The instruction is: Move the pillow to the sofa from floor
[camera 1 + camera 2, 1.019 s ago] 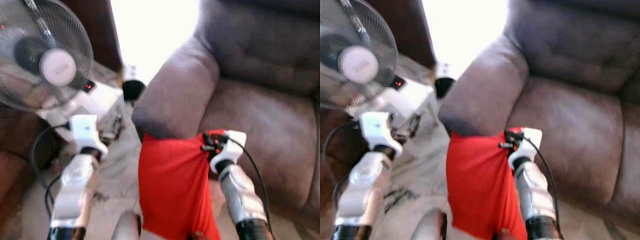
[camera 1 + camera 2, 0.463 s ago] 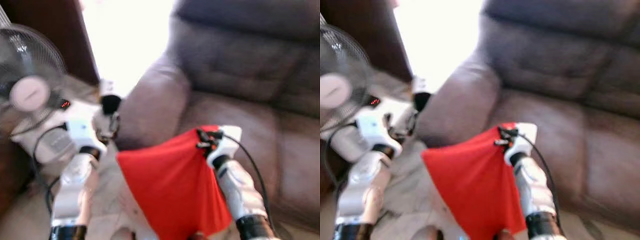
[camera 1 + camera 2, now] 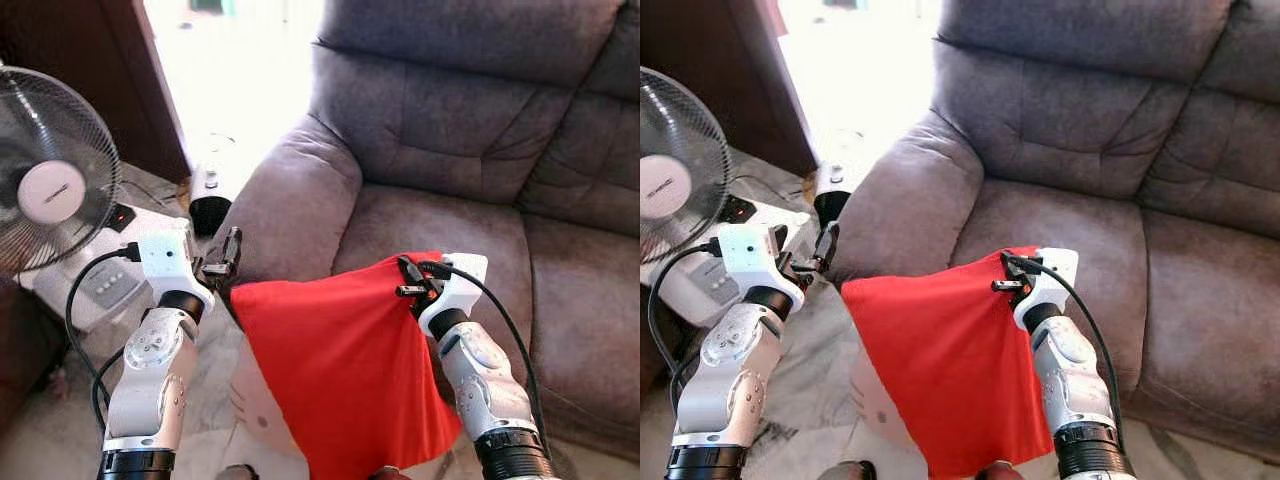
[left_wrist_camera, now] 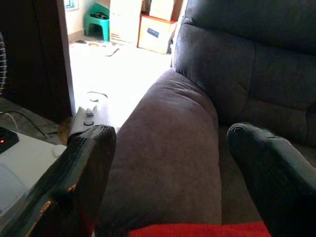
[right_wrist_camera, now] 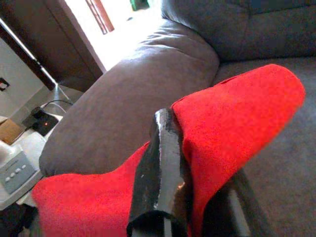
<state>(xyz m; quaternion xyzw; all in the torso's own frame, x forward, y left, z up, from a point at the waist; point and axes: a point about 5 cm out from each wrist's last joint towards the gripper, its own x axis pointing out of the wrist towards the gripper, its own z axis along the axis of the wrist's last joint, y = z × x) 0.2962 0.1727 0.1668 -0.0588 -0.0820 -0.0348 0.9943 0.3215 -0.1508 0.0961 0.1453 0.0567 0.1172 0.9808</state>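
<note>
The red pillow (image 3: 345,365) hangs in the air in front of the grey sofa (image 3: 470,200), level with its seat cushion. My right gripper (image 3: 408,277) is shut on the pillow's upper right corner; in the right wrist view a black finger (image 5: 160,168) presses into the red fabric (image 5: 232,113). My left gripper (image 3: 224,260) is open beside the pillow's upper left corner, next to the sofa armrest (image 3: 290,205). In the left wrist view its fingers (image 4: 89,158) stand wide apart, with a red strip of pillow (image 4: 197,230) low between them.
A standing fan (image 3: 50,185) and a white appliance (image 3: 100,285) with cables stand at the left. A small black and white device (image 3: 208,198) stands on the floor by the armrest. Dark wooden panels (image 3: 90,80) rise behind the fan. A bright doorway lies beyond.
The camera has swung right and the picture has sharpened. The pillow, which hung narrow from my right gripper, now spreads wider, its left corner reaching toward my left gripper.
</note>
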